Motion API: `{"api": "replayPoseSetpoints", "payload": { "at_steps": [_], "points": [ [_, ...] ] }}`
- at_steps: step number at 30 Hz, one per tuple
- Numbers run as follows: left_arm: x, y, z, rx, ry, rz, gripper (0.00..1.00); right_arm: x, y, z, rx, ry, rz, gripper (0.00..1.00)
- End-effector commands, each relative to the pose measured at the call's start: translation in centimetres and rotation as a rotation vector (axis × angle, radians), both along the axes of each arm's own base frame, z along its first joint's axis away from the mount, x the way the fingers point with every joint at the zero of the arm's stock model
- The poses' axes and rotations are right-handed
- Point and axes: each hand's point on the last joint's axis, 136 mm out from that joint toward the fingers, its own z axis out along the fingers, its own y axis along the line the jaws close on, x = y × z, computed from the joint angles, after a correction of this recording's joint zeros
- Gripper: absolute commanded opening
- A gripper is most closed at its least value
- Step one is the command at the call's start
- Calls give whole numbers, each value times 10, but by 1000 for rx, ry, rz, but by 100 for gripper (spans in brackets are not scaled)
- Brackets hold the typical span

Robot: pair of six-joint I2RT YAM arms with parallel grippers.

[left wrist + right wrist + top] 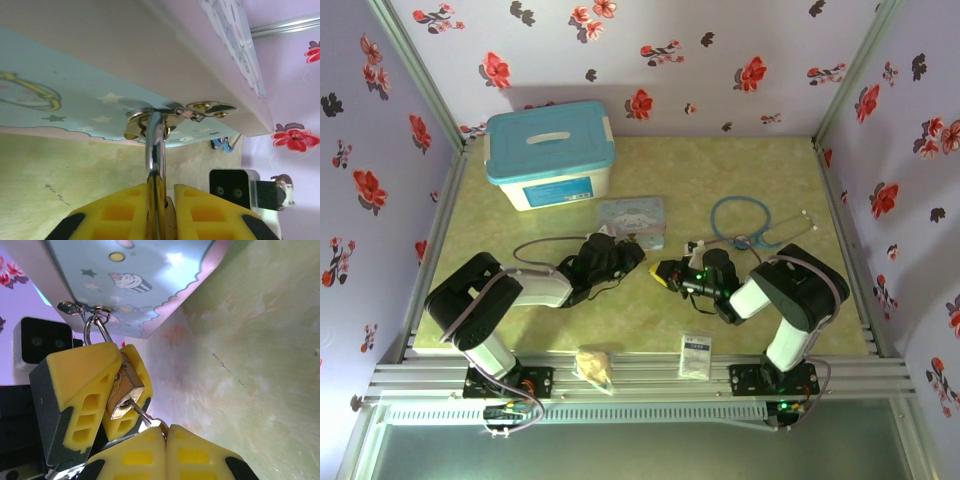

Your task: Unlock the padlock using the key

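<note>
The small brass padlock hangs by its silvery shackle from the hasp of the pale blue cartoon tin. My left gripper is shut on the padlock's body, its yellow fingers on either side of it. My right gripper is shut on the head of the small key. The key's blade sits in the keyhole on the padlock's underside. In the top view both grippers, left and right, meet tip to tip just in front of the tin.
A white box with a blue lid stands at the back left. A blue looped cord lies right of the tin. A white sachet and a crumpled beige item rest at the near edge. Flowered walls enclose three sides.
</note>
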Motion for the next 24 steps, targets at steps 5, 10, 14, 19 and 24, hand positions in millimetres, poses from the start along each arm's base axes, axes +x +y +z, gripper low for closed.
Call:
{"api": "replayPoseSetpoints", "payload": {
  "at_steps": [5, 10, 14, 19, 24],
  "points": [
    [3, -16, 32, -108, -76, -22, 0, 13, -2, 8, 94, 14, -71, 0],
    [0, -13, 24, -35, -88, -35, 0, 14, -6, 7, 91, 36, -78, 0],
    [-1, -16, 13, -14, -79, -42, 0, 16, 1, 16, 134, 43, -57, 0],
    [-2, -20, 5, -30, -69, -42, 0, 18, 1, 16, 144, 61, -68, 0],
    [-4, -20, 8, -1, -89, -52, 0, 21, -5, 23, 167, 75, -93, 0]
  ]
}}
